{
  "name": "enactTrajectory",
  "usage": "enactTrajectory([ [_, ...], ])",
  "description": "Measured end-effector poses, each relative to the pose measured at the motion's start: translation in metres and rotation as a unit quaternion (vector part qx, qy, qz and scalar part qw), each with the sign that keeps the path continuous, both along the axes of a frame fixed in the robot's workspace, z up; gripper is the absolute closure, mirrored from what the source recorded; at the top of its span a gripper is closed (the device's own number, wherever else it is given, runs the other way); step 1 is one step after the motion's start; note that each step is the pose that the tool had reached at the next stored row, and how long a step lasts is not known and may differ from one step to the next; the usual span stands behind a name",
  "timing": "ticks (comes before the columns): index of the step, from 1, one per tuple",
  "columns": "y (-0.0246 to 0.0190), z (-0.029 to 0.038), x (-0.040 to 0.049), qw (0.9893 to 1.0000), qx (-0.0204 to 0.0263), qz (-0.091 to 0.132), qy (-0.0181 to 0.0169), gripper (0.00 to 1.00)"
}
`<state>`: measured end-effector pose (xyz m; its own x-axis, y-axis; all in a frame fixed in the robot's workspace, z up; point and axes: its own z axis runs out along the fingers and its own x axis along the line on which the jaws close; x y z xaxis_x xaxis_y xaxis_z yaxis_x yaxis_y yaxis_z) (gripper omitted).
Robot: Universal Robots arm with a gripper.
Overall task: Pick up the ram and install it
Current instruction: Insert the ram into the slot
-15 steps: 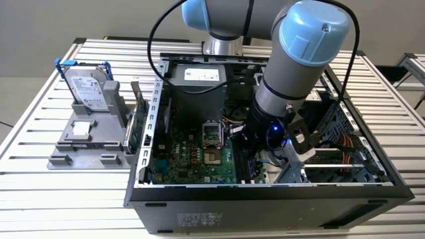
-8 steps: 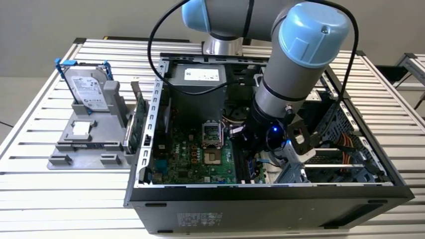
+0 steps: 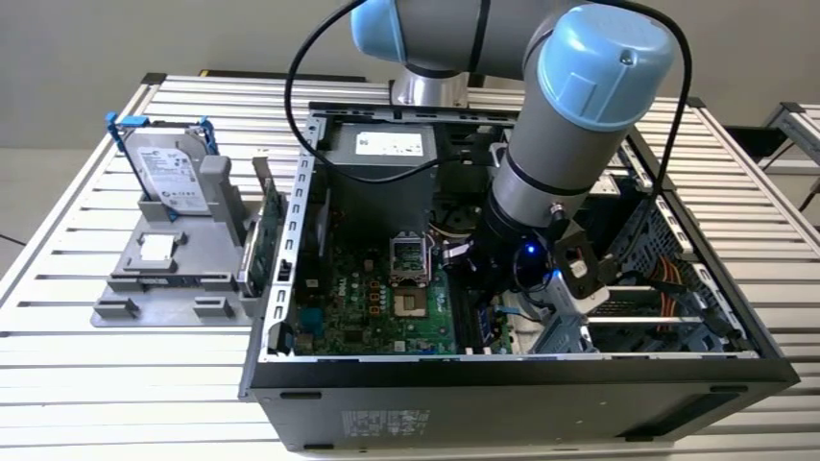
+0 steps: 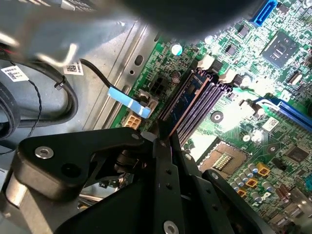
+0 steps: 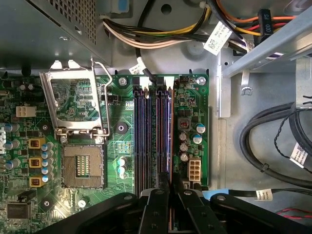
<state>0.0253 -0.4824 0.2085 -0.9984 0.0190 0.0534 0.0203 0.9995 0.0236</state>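
Gripper point(image 5: 170, 202): I see it clenched on the ram point(image 4: 187, 95), low inside the open case point(image 3: 513, 370).
Ram: edge-on over the memory slots point(image 5: 152, 131); near end hidden between fingers point(image 4: 163, 165).
Seating: I cannot tell.

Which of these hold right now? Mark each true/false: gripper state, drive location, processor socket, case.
1. The gripper is shut on the ram, held edge-on at the memory slots. True.
2. The hard drive is mounted inside the case. False: it stands upright in the grey holder outside the case, on the exterior view's left.
3. The processor socket has no chip in it and its metal frame is flipped open. True.
4. The case is closed by a side panel. False: it lies open, with the motherboard exposed and the arm reaching in.
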Motion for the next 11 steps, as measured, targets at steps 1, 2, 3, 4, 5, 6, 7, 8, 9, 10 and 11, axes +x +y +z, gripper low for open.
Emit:
enactTrajectory([
  [1,0.0,0.0,0.0,1.0,0.0,0.0,0.0,1.0],
  [2,0.0,0.0,0.0,1.0,0.0,0.0,0.0,1.0],
  [3,0.0,0.0,0.0,1.0,0.0,0.0,0.0,1.0],
  [4,0.0,0.0,0.0,1.0,0.0,0.0,0.0001,1.0],
  [5,0.0,0.0,0.0,1.0,0.0,0.0,0.0001,1.0],
  [6,0.0,0.0,0.0,1.0,0.0,0.0,0.0001,1.0],
  [7,0.0,0.0,0.0,1.0,0.0,0.0,0.0001,1.0],
  [8,0.0,0.0,0.0,1.0,0.0,0.0,0.0001,1.0],
  [9,0.0,0.0,0.0,1.0,0.0,0.0,0.0001,1.0],
  [10,0.0,0.0,0.0,1.0,0.0,0.0,0.0001,1.0],
  [11,0.0,0.0,-0.0001,1.0,0.0,0.0,0.0001,1.0],
])
